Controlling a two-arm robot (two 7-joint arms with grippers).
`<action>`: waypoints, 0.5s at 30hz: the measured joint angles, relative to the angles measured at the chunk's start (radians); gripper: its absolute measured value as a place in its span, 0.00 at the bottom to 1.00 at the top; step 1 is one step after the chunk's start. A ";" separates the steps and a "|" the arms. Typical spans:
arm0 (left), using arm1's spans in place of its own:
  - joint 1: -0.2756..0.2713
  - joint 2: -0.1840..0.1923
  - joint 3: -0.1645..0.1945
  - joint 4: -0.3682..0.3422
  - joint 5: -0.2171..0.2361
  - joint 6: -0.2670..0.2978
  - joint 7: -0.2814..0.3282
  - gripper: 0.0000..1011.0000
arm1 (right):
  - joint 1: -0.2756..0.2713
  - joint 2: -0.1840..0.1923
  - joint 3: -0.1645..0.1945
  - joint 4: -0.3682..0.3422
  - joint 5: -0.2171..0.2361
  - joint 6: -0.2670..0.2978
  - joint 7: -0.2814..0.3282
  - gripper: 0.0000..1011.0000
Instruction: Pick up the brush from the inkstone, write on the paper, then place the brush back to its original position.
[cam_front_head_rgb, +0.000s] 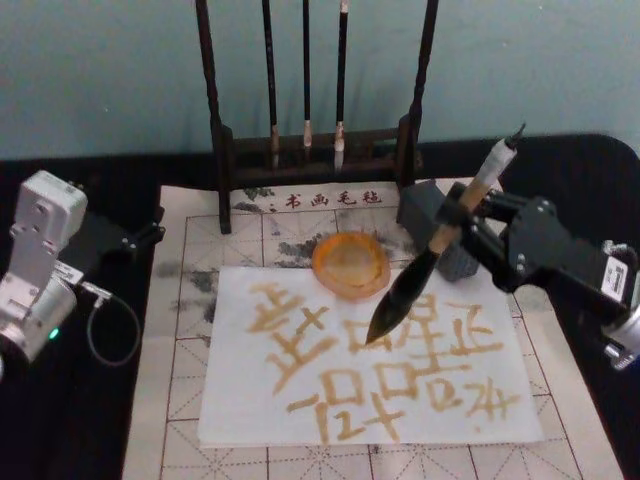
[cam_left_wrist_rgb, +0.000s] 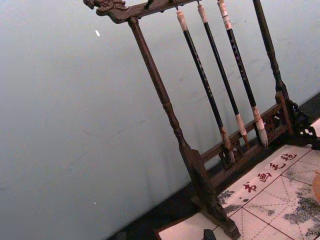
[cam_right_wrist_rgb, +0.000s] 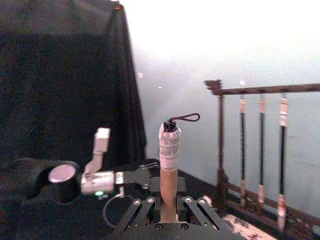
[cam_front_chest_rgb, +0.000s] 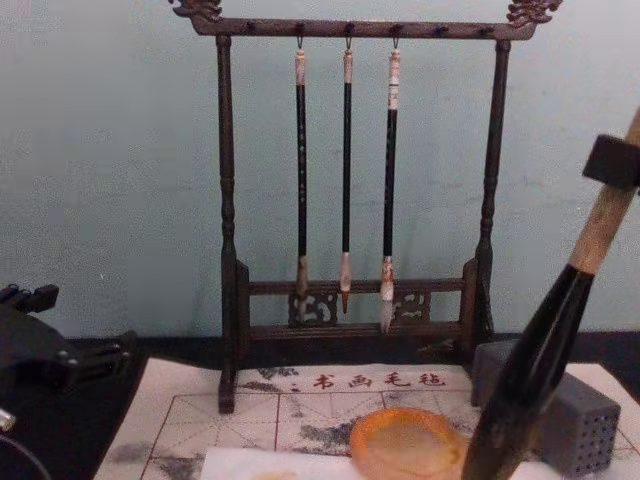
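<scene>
Brush (cam_front_head_rgb: 418, 272), light and stiff by my judgement, sits clamped mid-handle in my right end effector (cam_front_head_rgb: 463, 210), soft tip down at the paper (cam_front_head_rgb: 300, 400) near the inkstone (cam_front_head_rgb: 350, 264); tan wood grips best. Left arm (cam_front_head_rgb: 45, 262) parked.

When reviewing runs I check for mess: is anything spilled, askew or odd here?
Grey smudges, likely ink, mark the grid mat left of the paper and behind the inkstone. Nothing looks spilled or knocked over.
</scene>
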 joint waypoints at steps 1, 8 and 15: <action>0.000 0.000 0.000 0.000 0.000 0.000 0.000 0.99 | 0.004 -0.005 0.000 0.006 0.005 0.005 -0.006 0.20; 0.000 0.000 0.000 0.000 0.000 0.000 0.000 0.99 | 0.040 -0.044 -0.009 0.060 0.050 0.047 -0.047 0.20; 0.000 0.000 0.000 0.000 0.000 0.000 0.000 0.99 | 0.080 -0.077 -0.022 0.112 0.098 0.091 -0.080 0.20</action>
